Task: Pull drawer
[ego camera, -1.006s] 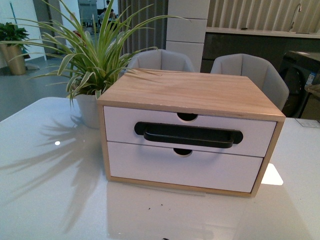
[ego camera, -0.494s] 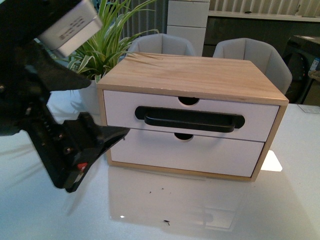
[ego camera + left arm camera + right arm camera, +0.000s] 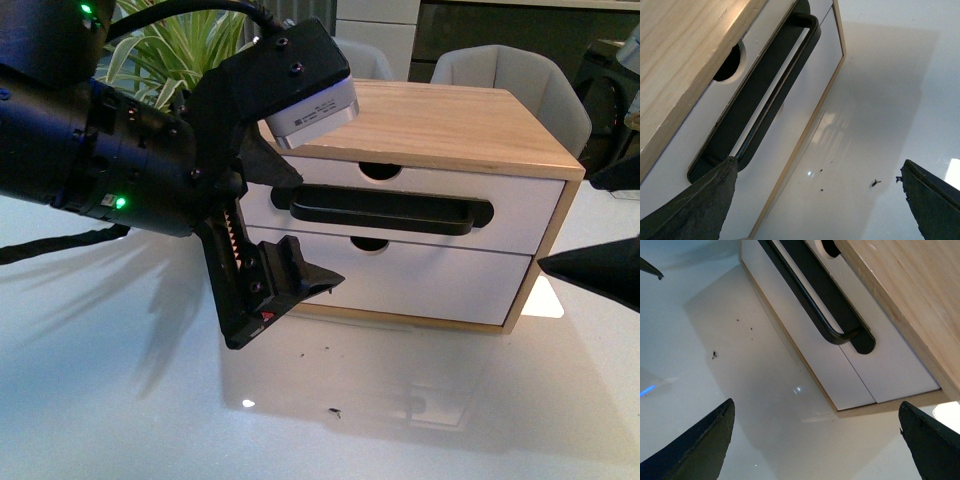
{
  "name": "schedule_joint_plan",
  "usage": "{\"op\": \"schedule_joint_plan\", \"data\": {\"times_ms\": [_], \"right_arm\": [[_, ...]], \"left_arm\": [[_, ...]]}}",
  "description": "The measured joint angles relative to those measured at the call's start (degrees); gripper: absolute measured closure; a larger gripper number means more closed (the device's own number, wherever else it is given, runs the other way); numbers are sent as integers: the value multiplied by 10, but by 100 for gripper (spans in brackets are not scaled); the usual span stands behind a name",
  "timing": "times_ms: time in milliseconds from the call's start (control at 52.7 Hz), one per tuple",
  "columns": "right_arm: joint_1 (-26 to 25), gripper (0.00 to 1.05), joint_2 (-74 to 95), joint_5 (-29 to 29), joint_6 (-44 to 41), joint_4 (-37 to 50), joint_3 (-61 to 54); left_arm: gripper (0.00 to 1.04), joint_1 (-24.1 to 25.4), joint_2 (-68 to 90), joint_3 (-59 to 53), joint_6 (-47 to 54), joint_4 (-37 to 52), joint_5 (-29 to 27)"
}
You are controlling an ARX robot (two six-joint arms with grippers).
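A wooden cabinet (image 3: pixel 450 125) stands on the white table. Its upper drawer (image 3: pixel 520 215) has a white front, a half-round notch (image 3: pixel 378 171) and a long black bar handle (image 3: pixel 380 212), and sits flush with the front below it. My left gripper (image 3: pixel 320 232) is open in front of the handle's left end, touching nothing. My right gripper (image 3: pixel 565 224) is open at the cabinet's right front corner. The left wrist view shows the handle (image 3: pixel 770 95) beyond the open left gripper (image 3: pixel 818 165). In the right wrist view the handle (image 3: pixel 815 300) lies beyond the open right gripper (image 3: pixel 816 407).
The lower plain drawer front (image 3: pixel 420 285) has a notch but no handle. A potted plant (image 3: pixel 190 50) stands behind my left arm, and grey chairs (image 3: pixel 520 75) stand behind the cabinet. Dark specks (image 3: pixel 333 412) lie on the glossy white table (image 3: pixel 120 400).
My left arm has swung further in, up and right, toward the handle's left end. The right gripper's fingertips have come into view at the right edge. The drawer has not moved.
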Motion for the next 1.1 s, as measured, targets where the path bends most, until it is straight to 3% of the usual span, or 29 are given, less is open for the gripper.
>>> {"op": "schedule_joint_plan", "data": {"times_ms": [684, 1101], "right_arm": [[49, 9, 131, -1, -58, -34, 115], [76, 9, 190, 10, -55, -7, 148]], "left_arm": [[7, 3, 105, 132, 128, -104, -28], [7, 4, 143, 173, 173, -117, -52]]}}
